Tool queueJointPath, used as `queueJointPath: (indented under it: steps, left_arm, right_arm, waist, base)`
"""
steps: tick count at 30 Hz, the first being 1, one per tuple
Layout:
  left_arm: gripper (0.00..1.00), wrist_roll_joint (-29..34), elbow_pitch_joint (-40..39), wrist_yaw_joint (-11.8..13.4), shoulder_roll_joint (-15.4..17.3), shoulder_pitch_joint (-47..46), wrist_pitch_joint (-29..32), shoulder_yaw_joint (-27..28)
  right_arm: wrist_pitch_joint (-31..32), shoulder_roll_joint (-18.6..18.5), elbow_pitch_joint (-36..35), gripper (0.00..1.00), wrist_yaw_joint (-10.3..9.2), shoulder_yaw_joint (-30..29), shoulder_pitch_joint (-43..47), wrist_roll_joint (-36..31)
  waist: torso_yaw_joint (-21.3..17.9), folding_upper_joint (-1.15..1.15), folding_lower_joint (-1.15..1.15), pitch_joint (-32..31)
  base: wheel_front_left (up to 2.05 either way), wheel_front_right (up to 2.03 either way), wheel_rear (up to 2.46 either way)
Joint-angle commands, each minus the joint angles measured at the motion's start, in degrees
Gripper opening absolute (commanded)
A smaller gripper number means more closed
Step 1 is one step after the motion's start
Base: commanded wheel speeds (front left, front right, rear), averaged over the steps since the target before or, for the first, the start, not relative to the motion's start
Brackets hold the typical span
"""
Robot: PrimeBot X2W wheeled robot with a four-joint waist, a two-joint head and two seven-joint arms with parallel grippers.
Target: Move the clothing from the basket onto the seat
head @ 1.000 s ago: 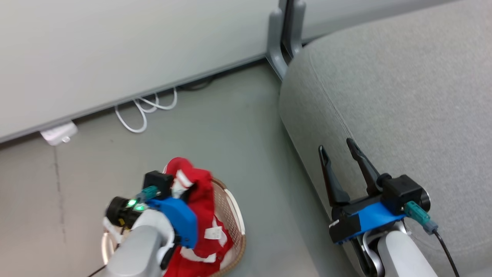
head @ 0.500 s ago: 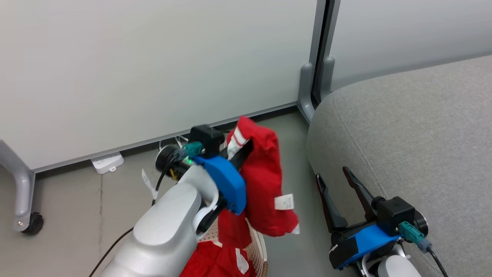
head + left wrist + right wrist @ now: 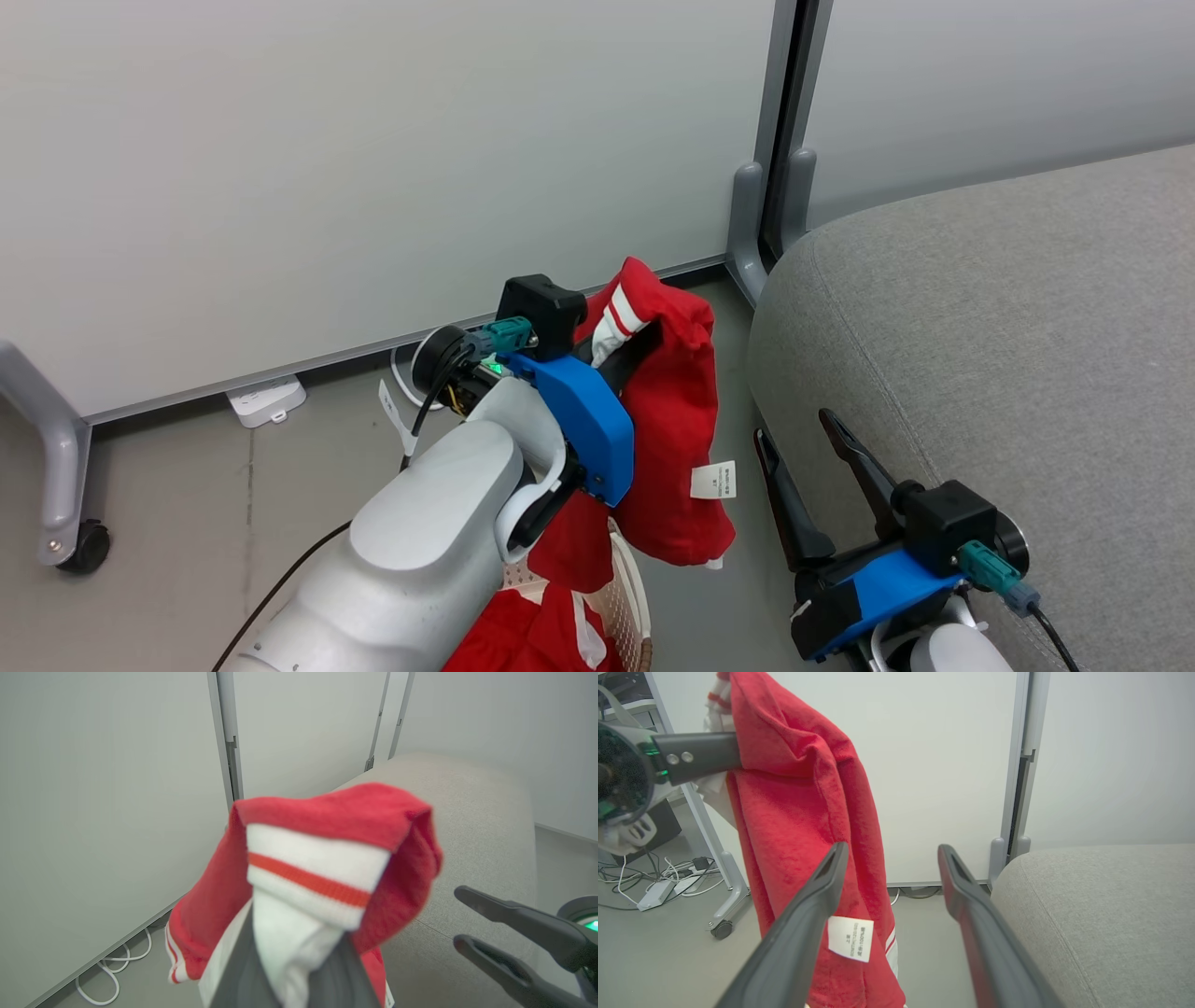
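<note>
Now clear of the cream-white perforated plastic laundry basket (image 3: 627, 597), a red fabric sports garment (image 3: 672, 420) with white striped trim is held aloft by the left tool (image 3: 642, 334), which is clenched on the garment's white banded edge. Over the last second the garment has been lifted out of the basket and carried toward the large grey fabric-upholstered seat (image 3: 1008, 327) (the head camera has swung upward meanwhile, so part of the apparent shift is the view's own). It is seen hanging just beside the seat's rounded edge, not yet over it, with its white care label (image 3: 712, 480) turned outward. The right tool (image 3: 794, 425) is spread wide and empty beside the seat's flank. A second red garment (image 3: 532, 639) is left in the basket. The first transfer is judged half made: a further carry over the cushion, then a release, would be called for.
</note>
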Motion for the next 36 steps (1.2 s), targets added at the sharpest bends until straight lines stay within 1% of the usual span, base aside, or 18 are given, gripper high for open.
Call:
queueJointPath:
  steps: [1, 9, 15, 19, 23, 28, 36]
  left_arm:
    - [0.0, -0.8, 0.5, 0.5, 0.2, -1.0, -0.6, -0.8]
    - [0.0, -3.5, 1.8, 0.9, 0.2, -2.2, -1.7, -3.2]
    - [0.0, -4.6, 2.5, 1.0, 0.1, -2.7, -2.3, -4.7]
    - [0.0, -5.6, 2.8, 0.9, 0.2, -2.9, -2.4, -6.0]
    - [0.0, -6.7, 2.6, 0.7, 0.2, -3.5, -2.6, -7.0]
    - [0.0, -8.0, 2.3, 0.3, 0.1, -3.9, -2.8, -8.5]
    - [0.0, -10.1, 2.2, -0.1, 0.1, -4.7, -3.4, -10.7]
  right_arm:
    - [0.0, -0.1, 0.0, 1.0, -0.03, 0.1, 0.6, 0.3]
    - [1.6, -0.1, -0.1, 1.0, -0.04, 1.7, -1.3, 0.2]
    - [4.2, -0.1, 0.9, 1.0, -0.03, 4.2, -4.9, 0.5]
    - [7.7, -0.1, 3.7, 1.0, -0.04, 6.8, -9.2, 1.4]
    - [10.0, -0.1, 7.2, 1.0, -0.03, 9.3, -13.5, 4.2]
    - [11.8, -1.5, 12.3, 1.0, -0.04, 13.1, -18.5, 8.3]
    - [11.7, -3.2, 19.3, 1.0, -0.04, 21.4, -23.7, 15.6]
  waist:
    - [0.1, 0.0, 0.0, 0.2]
    - [0.5, 0.0, 0.0, 0.7]
    - [0.7, 0.0, 0.0, 0.9]
    - [0.8, 0.0, 0.0, 1.1]
    - [1.2, 0.0, 0.0, 1.5]
    - [1.7, 0.0, 0.0, 1.6]
    - [2.2, 0.0, 0.0, 1.6]
  base:
    - [0.0, 0.0, 0.0]
    - [0.0, 0.0, 0.0]
    - [0.0, 0.0, 0.0]
    - [0.0, 0.0, 0.0]
    - [0.0, 0.0, 0.0]
    - [0.0, 0.0, 0.0]
    - [0.0, 0.0, 0.0]
